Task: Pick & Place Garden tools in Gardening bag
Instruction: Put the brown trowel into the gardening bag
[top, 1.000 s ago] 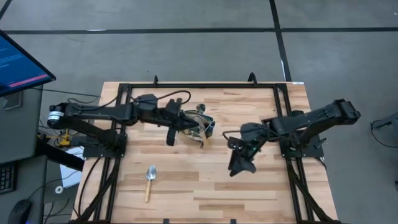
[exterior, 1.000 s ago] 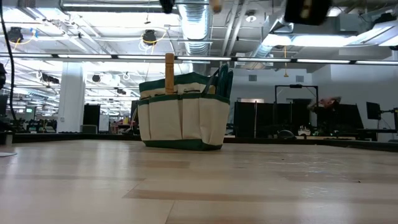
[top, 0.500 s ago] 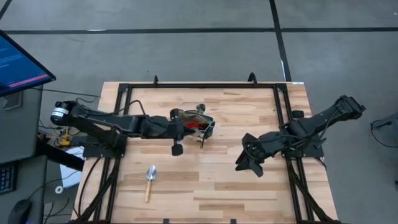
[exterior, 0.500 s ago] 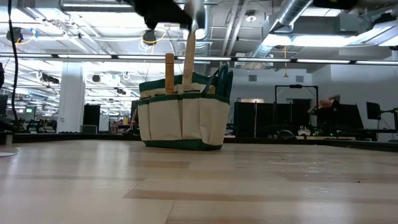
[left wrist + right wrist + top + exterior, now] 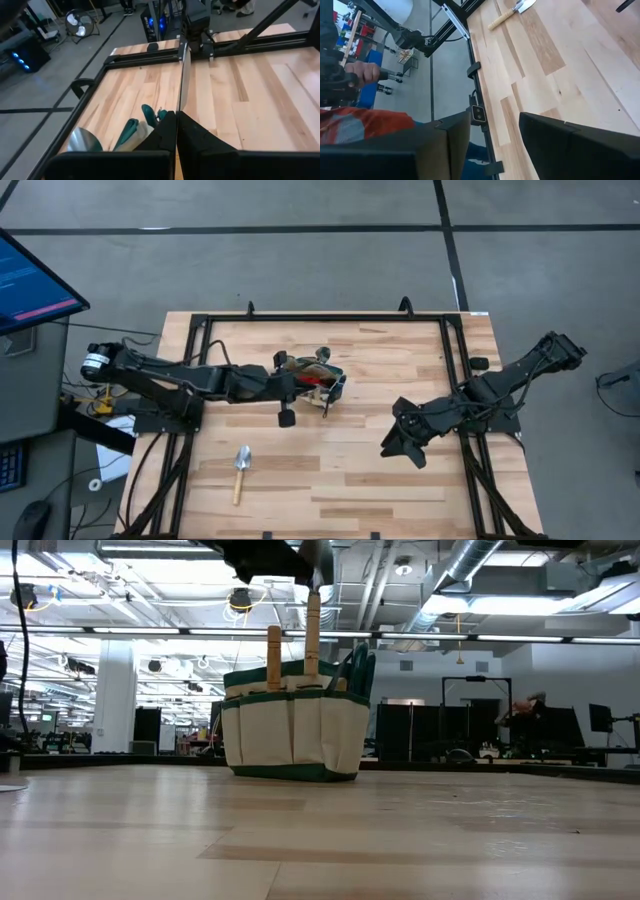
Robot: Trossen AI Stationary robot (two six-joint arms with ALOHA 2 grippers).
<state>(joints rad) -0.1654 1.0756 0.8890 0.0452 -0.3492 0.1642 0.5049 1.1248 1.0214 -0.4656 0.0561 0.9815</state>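
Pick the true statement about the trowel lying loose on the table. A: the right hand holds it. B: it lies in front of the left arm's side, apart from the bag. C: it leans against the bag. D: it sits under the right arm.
B: in the high view the trowel lies alone on the left arm's half of the table, well apart from the bag and from the right hand.

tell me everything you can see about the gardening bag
The gardening bag is a small soft fabric tote, beige with dark green trim and a row of side pockets. It stands upright on the wooden table, towards the back, about mid-width. Two wooden handles stick up from it; the left gripper, shut on the blade end of the taller trowel, hangs right above.
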